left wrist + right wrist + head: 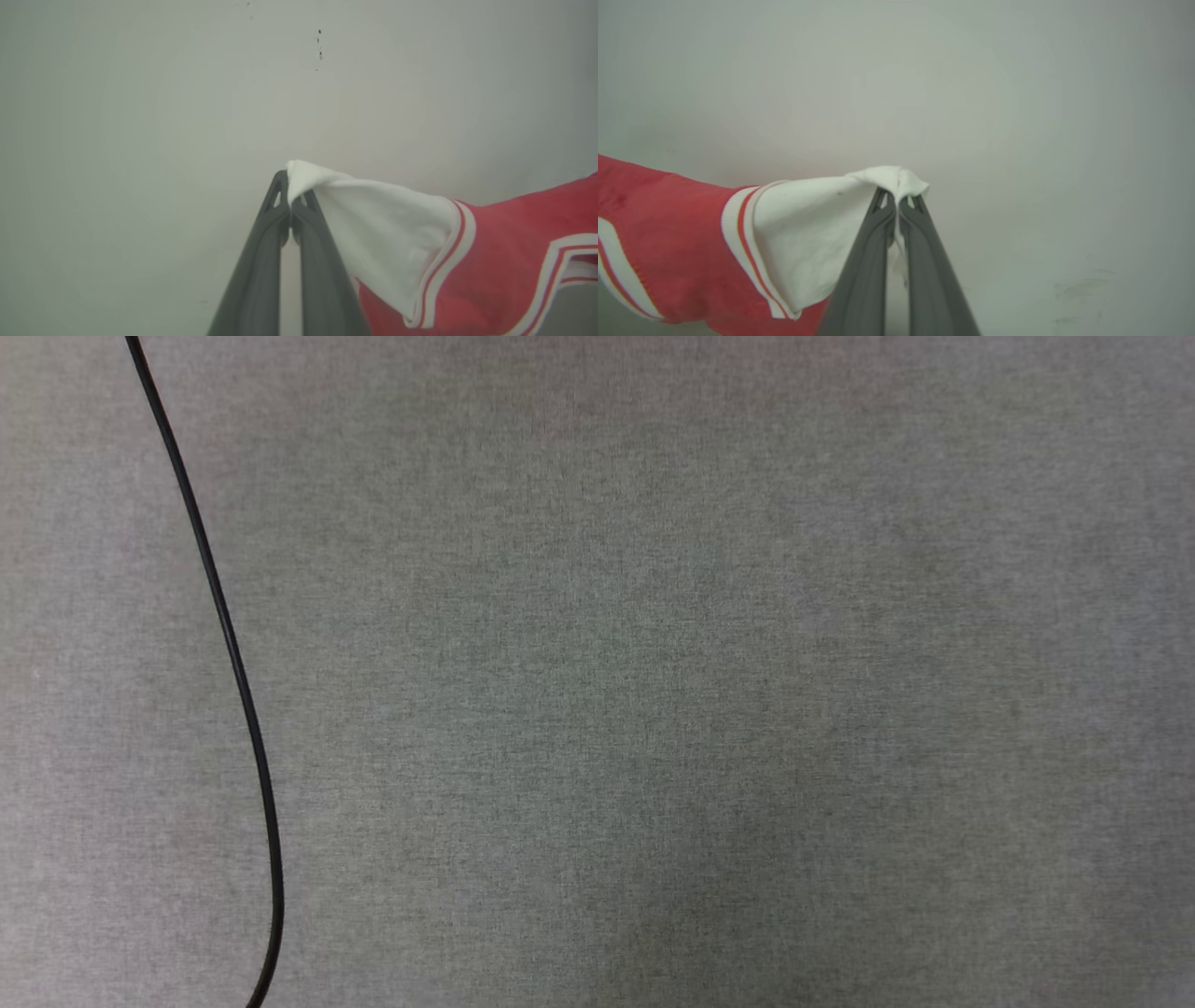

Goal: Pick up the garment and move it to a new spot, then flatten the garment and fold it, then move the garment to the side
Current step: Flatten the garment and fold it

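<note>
Left wrist view is showing the left end effector point(292, 192) pinching one white sleeve point(383, 224) of the garment point(495, 261), which is stretching away to its right. The right end effector point(899, 198) is pinching the other sleeve point(808, 224). The carrying step seems to be running; the next move is calling for lowering and spreading the garment flat.

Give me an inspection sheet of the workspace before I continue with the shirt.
Surface: grey woven fabric surface, flat, no creases seen.
Job's things: garment, red body with striped trim and white sleeves, held up by both sleeve ends; the red body stretches away from each gripper.
Clutter: nothing seen.
Grippers: left gripper shut on the tip of one white sleeve; right gripper shut on the tip of the other.
Cables: black cable curves down the left side of the head view, across the surface.
Surroundings: plain pale wall behind both grippers, with a few small dark specks.
</note>
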